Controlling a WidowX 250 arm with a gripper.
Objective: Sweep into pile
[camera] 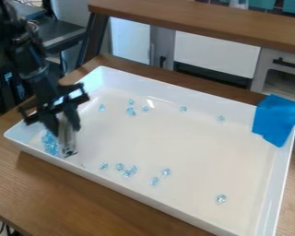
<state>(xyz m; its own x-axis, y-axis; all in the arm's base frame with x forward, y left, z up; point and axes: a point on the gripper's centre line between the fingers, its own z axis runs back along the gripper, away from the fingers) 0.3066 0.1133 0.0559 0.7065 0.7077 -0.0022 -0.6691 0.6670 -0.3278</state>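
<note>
"Claw first: what has it got?"

"Its fingers are slightly apart, closed on a pale upright tool. What that tool is, I can't tell. It all sits inside the tray, by the near-left corner as the camera sees it."

"And the crystals?"

"Pale blue, in 2 sorts of place. There's a dense pile in the tray's near-left corner, just beside the tool. The others are loose on the tray's floor."

"Where, exactly?"

"Some far crystals lie toward the tray's far long wall, spread out. Some near crystals lie toward its near long wall, and 1 lone crystal is off toward the right end."

"So how far along is it?"

"Partway, I'd judge. The pile has a good start, but more than 8 pieces look unswept. Both long sides need sweeping toward that corner, and the lone crystal has the longest trip."

"Done, then?"

"No, not yet."
</note>
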